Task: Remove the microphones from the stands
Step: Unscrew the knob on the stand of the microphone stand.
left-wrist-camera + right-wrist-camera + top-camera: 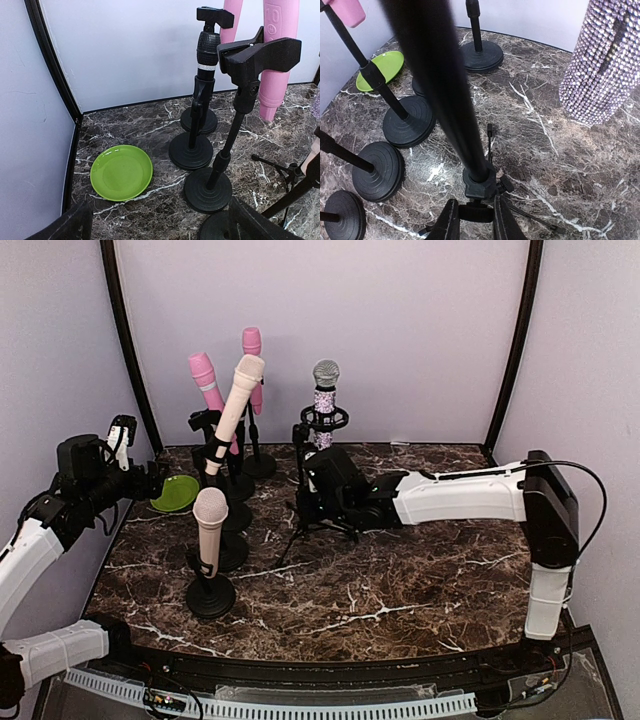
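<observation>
- Marble table [400, 580], top view: rhinestone microphone [324, 400] at 12 o'clock on it, seated in the ring of the tripod stand [301, 455]. Long axis vertical, silver head up.
- Right arm reaches in low and nearly flat from 3 o'clock, with the right gripper [308, 505] at the tripod's pole, below the microphone. Left arm is bent at 9 o'clock, with the left gripper [150, 480] facing the green plate [176, 494].
- Count: five microphones in all, two pink microphones [205, 380], two beige microphones [210, 520], one rhinestone. One plate.
- Left wrist view: claw spread wide, a finger at each lower corner. Four round bases [191, 150] counted, plate at 8 o'clock.
- Right wrist view: fingers [449, 222] pinch the tripod's lower hub at 6 o'clock. Rhinestone body at 2 o'clock, tail end down, clear of the marble.
</observation>
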`<control>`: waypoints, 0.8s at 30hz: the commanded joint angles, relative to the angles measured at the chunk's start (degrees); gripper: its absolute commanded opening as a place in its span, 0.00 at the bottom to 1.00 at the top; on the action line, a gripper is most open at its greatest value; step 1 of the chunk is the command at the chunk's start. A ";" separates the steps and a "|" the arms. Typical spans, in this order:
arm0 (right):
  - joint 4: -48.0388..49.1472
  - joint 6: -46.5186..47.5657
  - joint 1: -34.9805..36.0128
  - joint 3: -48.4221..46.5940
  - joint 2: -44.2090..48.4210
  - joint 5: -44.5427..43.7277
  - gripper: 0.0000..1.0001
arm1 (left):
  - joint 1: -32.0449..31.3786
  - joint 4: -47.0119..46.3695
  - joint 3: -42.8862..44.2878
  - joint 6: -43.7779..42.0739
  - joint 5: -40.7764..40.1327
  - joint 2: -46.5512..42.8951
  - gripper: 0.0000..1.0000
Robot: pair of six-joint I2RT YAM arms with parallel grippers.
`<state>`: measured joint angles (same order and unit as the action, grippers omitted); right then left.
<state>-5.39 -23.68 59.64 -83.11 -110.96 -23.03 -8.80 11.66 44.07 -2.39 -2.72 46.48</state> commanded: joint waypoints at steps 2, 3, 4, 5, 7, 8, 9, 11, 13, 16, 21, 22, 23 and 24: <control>-4.57 5.59 0.98 -1.81 -3.61 -1.07 0.07 | 0.36 -0.97 -0.69 -0.95 -0.15 -0.16 0.96; -4.81 6.04 0.99 -1.99 -3.79 -1.25 0.07 | 0.36 -0.95 -0.67 -1.01 -0.17 -0.11 0.96; -5.12 6.45 1.06 -2.16 -3.97 -1.53 0.07 | 0.36 -0.94 -0.66 -1.02 -0.18 -0.08 0.96; -5.54 6.86 1.14 -2.34 -4.12 -1.88 0.07 | 0.36 -0.94 -0.66 -1.03 -0.22 -0.08 0.96; -6.52 7.78 1.32 -2.81 -4.55 -3.27 0.07 | 0.36 -0.94 -0.70 -0.96 -0.25 -0.14 0.96; -7.16 8.10 1.36 -3.11 -4.80 -3.98 0.07 | 0.34 -0.96 -0.72 -0.95 -0.26 -0.16 0.96; -7.71 8.53 1.49 -3.36 -5.06 -4.63 0.07 | 0.35 -0.95 -0.67 -0.95 -0.27 -0.11 0.96; -8.56 9.43 1.83 -3.84 -5.44 -5.86 0.07 | 0.36 -0.94 -0.66 -0.95 -0.19 -0.08 0.96; -9.18 10.05 2.28 -4.21 -5.72 -7.08 0.08 | 0.36 -0.94 -0.70 -0.95 -0.18 -0.06 0.96; -9.64 10.45 2.75 -4.81 -5.96 -8.15 0.11 | 0.36 -0.86 -0.66 -0.95 -0.23 -0.13 0.96; -5.84 9.22 2.72 -2.37 -2.20 -4.51 0.38 | 0.36 -0.86 -0.66 -0.94 -0.18 -0.32 0.96; -4.49 9.14 2.76 -1.65 -1.14 -3.05 0.42 | 0.36 -0.92 -0.70 -0.95 -0.14 -0.33 0.96; -3.68 8.97 2.77 -1.09 -0.16 -2.28 0.46 | 0.36 -0.93 -0.72 -0.95 -0.10 -0.38 0.96; -2.93 8.82 2.77 -0.61 0.80 -1.45 0.49 | 0.36 -0.98 -0.72 -0.95 -0.05 -0.40 0.96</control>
<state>-9.69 -14.52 61.87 -85.97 -113.99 -28.29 -8.80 11.64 44.07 -2.42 -2.70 46.50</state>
